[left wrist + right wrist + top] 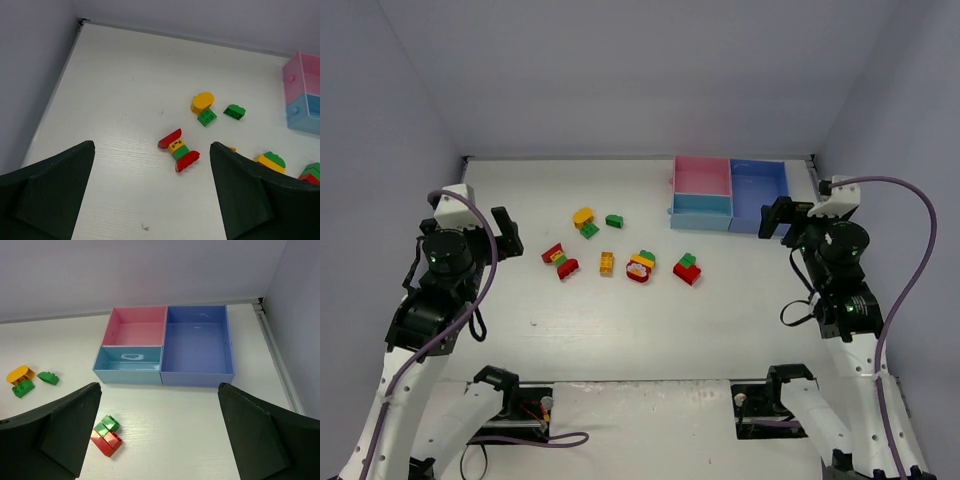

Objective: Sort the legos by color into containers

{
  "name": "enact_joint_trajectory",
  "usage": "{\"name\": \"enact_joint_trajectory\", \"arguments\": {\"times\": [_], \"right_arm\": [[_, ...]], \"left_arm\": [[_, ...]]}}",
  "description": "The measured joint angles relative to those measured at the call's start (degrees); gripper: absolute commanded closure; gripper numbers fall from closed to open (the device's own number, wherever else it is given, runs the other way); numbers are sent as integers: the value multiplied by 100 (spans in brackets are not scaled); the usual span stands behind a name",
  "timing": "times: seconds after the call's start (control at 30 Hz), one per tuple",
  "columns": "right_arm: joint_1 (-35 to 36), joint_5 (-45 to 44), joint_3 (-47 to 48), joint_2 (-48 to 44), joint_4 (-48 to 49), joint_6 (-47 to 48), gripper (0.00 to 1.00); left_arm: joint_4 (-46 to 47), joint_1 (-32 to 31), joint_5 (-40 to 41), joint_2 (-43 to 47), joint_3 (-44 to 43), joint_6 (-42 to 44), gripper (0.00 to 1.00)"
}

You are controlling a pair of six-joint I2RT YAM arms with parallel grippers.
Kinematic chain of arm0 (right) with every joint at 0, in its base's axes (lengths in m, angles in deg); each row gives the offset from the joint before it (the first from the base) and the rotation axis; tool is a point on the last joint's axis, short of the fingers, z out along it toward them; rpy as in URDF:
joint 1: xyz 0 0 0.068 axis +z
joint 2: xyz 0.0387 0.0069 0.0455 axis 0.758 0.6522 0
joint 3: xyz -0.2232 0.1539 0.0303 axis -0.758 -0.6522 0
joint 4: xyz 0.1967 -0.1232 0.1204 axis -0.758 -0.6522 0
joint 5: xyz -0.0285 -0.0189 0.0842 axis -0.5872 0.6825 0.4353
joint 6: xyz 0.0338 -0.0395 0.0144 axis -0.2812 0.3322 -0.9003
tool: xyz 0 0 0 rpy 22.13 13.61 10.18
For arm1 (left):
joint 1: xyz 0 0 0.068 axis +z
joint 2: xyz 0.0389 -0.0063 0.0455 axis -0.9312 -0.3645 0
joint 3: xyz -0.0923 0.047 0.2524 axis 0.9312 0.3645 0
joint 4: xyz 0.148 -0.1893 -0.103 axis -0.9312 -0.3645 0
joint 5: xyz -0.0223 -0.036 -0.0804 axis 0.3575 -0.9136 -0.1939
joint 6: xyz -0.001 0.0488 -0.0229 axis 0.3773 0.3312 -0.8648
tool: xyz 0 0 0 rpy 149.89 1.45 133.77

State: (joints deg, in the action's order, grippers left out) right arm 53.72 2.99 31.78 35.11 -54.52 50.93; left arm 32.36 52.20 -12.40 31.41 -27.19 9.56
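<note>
The legos lie loose mid-table: a yellow brick (583,215), two green bricks (589,230) (614,221), a red-yellow-green clump (560,261), an orange brick (607,263), a red-yellow-green clump (641,266) and a red-green clump (687,268). The joined trays stand at the back right: pink (701,165), light blue (701,220), medium blue (760,225); all look empty. My left gripper (507,235) is open and empty, left of the bricks; its view shows the clump (178,150) ahead. My right gripper (775,217) is open and empty beside the medium blue tray (197,377).
Grey walls close the table at the back and both sides. A raised rim (274,357) runs along the right edge near the trays. The right wrist view shows the red-green clump (106,435) by its left finger.
</note>
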Motion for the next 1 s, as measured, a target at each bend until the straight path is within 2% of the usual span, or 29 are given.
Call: {"name": "enact_joint_trajectory", "arguments": {"times": [0.23,0.27,0.33,0.5,0.63,0.8,1.0], "right_arm": [[79,46,125,673,-48,-166,0],[129,57,203,894,-72,-247,1],[321,20,422,1353,-81,-439,10],[1558,-428,813,2649,-85,-999,15],[2409,-815,1213,3630,-66,-1506,15],[3672,-1565,2092,5285,-24,-2238,15],[4503,-1963,2841,6623,20,-2774,21]], "left_arm": [[-15,0,-7,-92,0,-127,9],[-28,0,-7,-116,0,-142,9],[-68,0,0,-186,0,-190,9],[-343,0,61,-422,-7,-317,9],[-573,0,76,-588,-7,-446,9],[-767,0,76,-568,-7,-603,9],[-1058,0,98,-509,-7,-704,9]]}}
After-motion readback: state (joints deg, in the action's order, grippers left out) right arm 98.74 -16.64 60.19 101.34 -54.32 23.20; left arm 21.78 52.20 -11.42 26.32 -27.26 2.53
